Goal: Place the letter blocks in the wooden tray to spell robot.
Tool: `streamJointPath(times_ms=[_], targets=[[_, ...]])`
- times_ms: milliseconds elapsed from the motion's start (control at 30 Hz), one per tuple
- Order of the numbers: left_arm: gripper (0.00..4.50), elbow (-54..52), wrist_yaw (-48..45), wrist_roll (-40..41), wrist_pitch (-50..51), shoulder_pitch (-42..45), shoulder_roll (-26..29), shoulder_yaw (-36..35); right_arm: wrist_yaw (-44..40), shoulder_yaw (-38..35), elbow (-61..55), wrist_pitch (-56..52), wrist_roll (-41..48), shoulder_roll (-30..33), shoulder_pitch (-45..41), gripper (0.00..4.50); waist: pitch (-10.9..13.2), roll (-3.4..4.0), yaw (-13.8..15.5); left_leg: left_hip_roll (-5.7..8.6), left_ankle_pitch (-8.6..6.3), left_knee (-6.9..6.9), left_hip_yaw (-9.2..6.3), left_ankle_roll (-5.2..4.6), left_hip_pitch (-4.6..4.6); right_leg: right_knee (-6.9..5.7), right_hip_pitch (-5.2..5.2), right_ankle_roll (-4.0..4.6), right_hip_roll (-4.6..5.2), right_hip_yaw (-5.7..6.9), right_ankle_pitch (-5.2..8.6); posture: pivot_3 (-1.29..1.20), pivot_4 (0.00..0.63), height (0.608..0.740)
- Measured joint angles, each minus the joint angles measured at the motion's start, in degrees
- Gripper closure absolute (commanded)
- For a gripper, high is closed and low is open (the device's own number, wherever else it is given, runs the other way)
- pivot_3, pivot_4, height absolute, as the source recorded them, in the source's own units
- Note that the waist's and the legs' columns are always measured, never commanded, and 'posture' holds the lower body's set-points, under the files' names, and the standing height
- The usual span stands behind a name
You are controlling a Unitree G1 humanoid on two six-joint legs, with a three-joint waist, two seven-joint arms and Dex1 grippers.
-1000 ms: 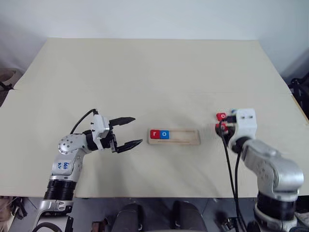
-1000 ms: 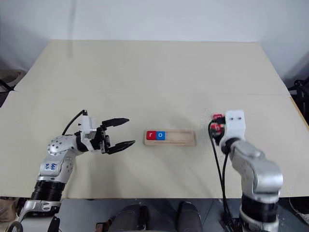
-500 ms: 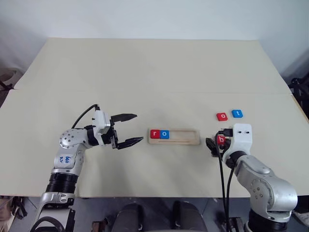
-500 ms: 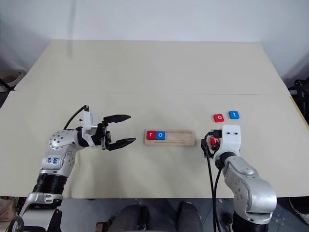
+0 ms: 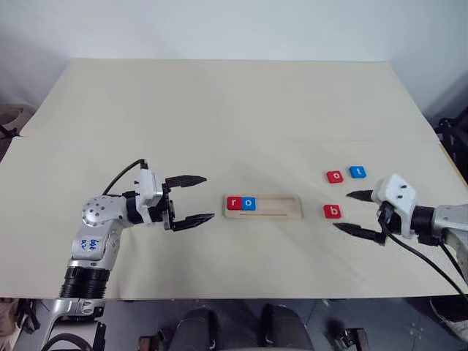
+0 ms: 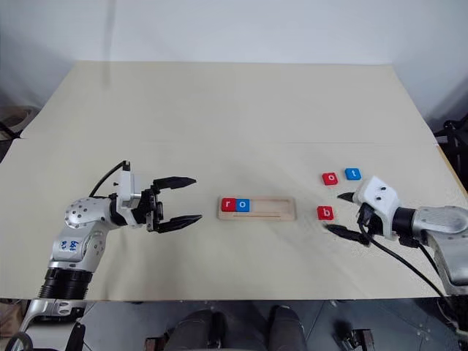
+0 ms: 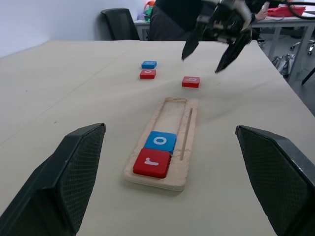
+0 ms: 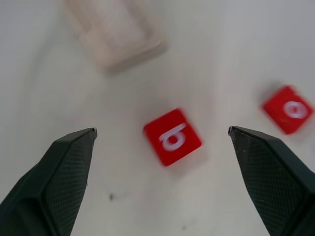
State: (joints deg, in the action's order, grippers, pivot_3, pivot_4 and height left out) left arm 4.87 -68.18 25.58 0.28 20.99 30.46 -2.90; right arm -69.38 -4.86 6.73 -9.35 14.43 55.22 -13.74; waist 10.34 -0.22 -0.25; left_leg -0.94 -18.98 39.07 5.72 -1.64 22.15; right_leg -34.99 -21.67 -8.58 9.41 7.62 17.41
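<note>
The wooden tray lies mid-table with a red "r" block and a blue "o" block at its left end. To its right, a red "b" block lies flat on the table, and farther back lie a red "o" block and a blue "t" block. My right gripper is open just right of the "b" block, which lies loose ahead of its fingers. My left gripper hovers open to the left of the tray, empty.
The beige table stretches wide behind the tray. Black cables trail from the right arm near the front edge. In the left wrist view, chairs and a desk stand beyond the table.
The right gripper opened and let go of the red "b" block, which now lies on the table right of the tray. The right arm swung out to the right and rolled its wrist.
</note>
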Motion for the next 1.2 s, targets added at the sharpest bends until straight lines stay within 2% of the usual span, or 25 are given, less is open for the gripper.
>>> streamJointPath(times_ms=[100,267,367,600,633,767,933,1067,1200], targets=[[0.0,-0.52,-0.17,-0.01,0.5,-0.97,0.0,0.15,-4.93,4.18,12.1,8.01,-3.17,-0.27,-8.24,0.02,0.0,0.0,-0.01,-0.01,0.0,0.04,-0.04,0.01,0.0,-0.01,0.02,0.0,0.0,0.04,0.0,0.0,0.15,0.74],[0.0,-2.17,-0.23,-0.01,1.04,-1.76,0.05,0.59,-7.69,7.76,23.69,14.43,-6.39,-2.68,-16.26,0.02,0.0,0.0,0.22,-0.02,0.01,0.08,-0.16,0.02,0.03,0.01,0.09,0.0,0.02,0.15,0.0,0.0,0.15,0.74],[0.0,-2.23,-0.27,-0.01,1.52,-1.81,0.15,0.61,-9.18,8.83,26.32,15.66,-6.73,-3.8,-17.35,0.61,0.0,0.01,0.23,0.0,0.01,0.09,-0.18,0.02,0.05,0.03,0.11,0.0,0.03,0.15,0.0,0.0,0.15,0.74],[0.0,-2.7,-0.27,-0.01,1.64,-2.34,0.89,0.61,-12.22,9.27,26.74,15.52,-6.66,-4.09,-17.51,2.91,0.0,0.01,0.12,-0.01,0.02,0.11,-0.18,0.03,0.03,0.0,0.12,0.0,0.03,0.16,0.0,0.0,0.15,0.74],[0.0,-2.7,-0.26,-0.01,1.64,-2.39,0.92,0.61,-12.23,9.27,26.74,15.54,-6.68,-4.09,-17.52,3.03,0.0,0.01,0.14,-0.02,0.02,0.11,-0.19,0.03,0.03,0.0,0.13,0.0,0.03,0.16,0.0,0.0,0.15,0.74],[0.0,-2.73,-0.2,-0.01,1.64,-2.61,0.94,0.6,-12.38,9.27,24.5,13.01,-6.4,-4.42,-17.73,3.03,0.0,0.01,0.12,-0.04,0.01,0.12,-0.2,0.03,0.03,-0.01,0.13,0.0,0.02,0.17,0.0,0.0,0.15,0.74],[0.0,-2.74,-0.01,-0.01,1.6,-2.9,0.93,0.66,-13.17,10.22,14.09,4.4,-4.04,-6.67,-20.32,3.03,0.01,0.05,0.0,-0.07,0.02,0.11,-0.21,0.05,0.03,-0.03,0.09,0.0,0.01,0.17,0.0,0.0,0.15,0.74],[0.0,-2.77,0.47,-0.01,1.55,-3.17,0.93,0.61,-12.38,13.54,7.82,-2.54,-3.77,-10.67,-24.51,3.03,0.01,0.05,0.04,-0.07,0.02,0.12,-0.21,0.05,0.04,-0.04,0.09,0.0,0.02,0.16,0.0,0.0,0.15,0.74],[0.0,-3.1,1.03,-0.02,1.55,-3.72,0.92,0.62,-9.92,17.97,6.94,-4.94,-5.95,-15.06,-27.85,3.03,0.01,0.04,0.25,-0.03,0.02,0.12,-0.26,0.05,0.08,-0.03,0.08,0.0,0.04,0.18,0.0,0.0,0.15,0.74]])
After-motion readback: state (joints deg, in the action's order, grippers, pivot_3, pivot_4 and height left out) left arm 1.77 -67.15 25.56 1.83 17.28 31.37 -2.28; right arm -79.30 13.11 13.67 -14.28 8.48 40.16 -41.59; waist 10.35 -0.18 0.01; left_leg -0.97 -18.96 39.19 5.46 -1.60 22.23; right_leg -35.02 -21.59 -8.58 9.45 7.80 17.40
